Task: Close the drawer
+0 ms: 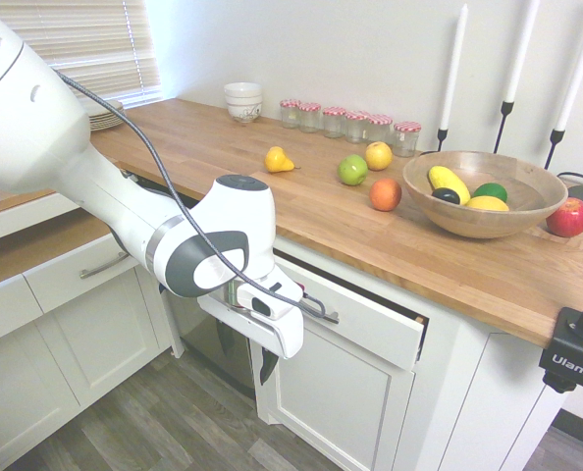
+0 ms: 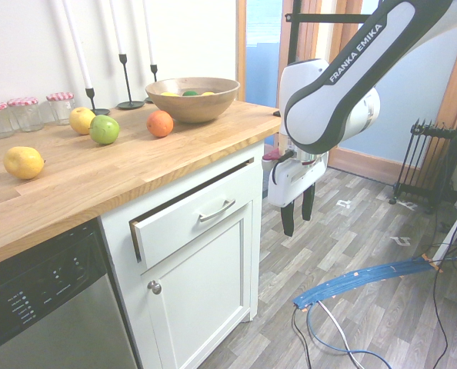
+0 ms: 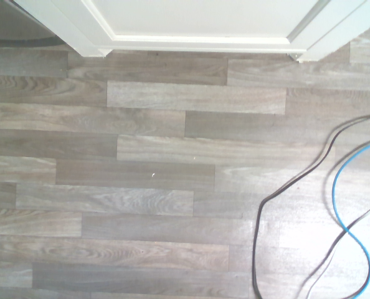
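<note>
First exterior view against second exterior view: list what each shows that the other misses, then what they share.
Only the first: a red apple beside the wooden bowl, stacked white bowls and neighbouring white drawers. Only the second: the cabinet door's round knob. Both: the drawer slightly open, the gripper pointing down before it, holding nothing, and loose fruit on the countertop.

Just beside my gripper (image 2: 298, 217), whose fingers looked like matt black plastic, the drawer (image 2: 194, 221) had a smooth white painted front and a brushed-metal handle (image 2: 216, 210). Above it I saw a countertop (image 2: 98, 181) of oiled, satin wood. Below my hand lay the floor (image 3: 154, 180), grey matt wood-grain planks.
</note>
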